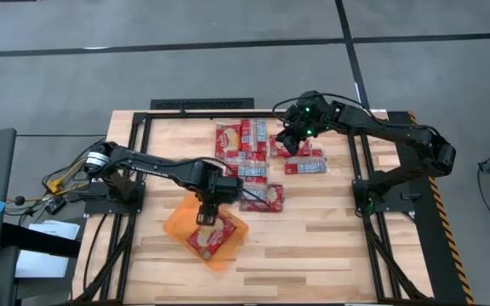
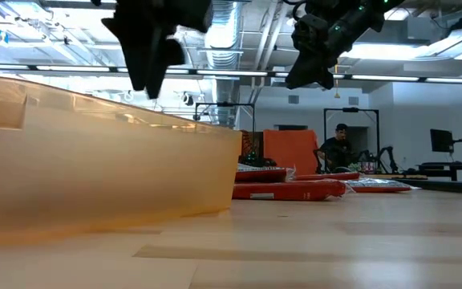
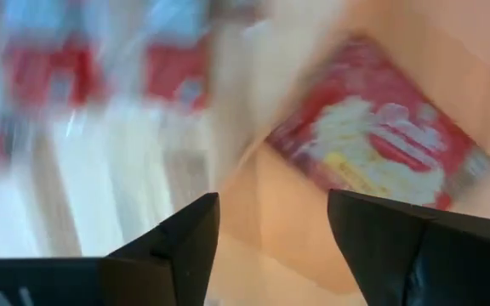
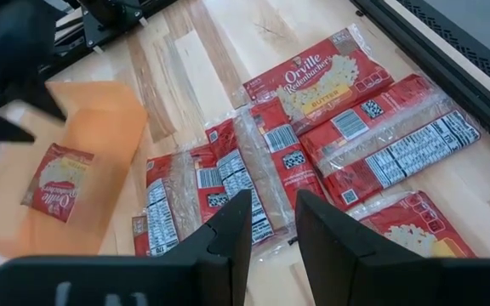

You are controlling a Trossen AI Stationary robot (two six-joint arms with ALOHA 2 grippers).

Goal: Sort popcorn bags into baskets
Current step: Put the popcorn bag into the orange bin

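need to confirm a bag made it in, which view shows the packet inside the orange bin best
The right wrist view: the packet lies whole and sharp inside the orange bin. The left wrist view shows it closer but blurred, the high view small under the left gripper, and in the low view the bin wall hides it.

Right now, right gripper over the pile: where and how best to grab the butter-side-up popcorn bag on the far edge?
Probably from straight above: the butter-side-up bag lies flat on the table. Pinch its free outer edge, toward the frame rail; the opposite edge meets other bags. The right gripper is open.
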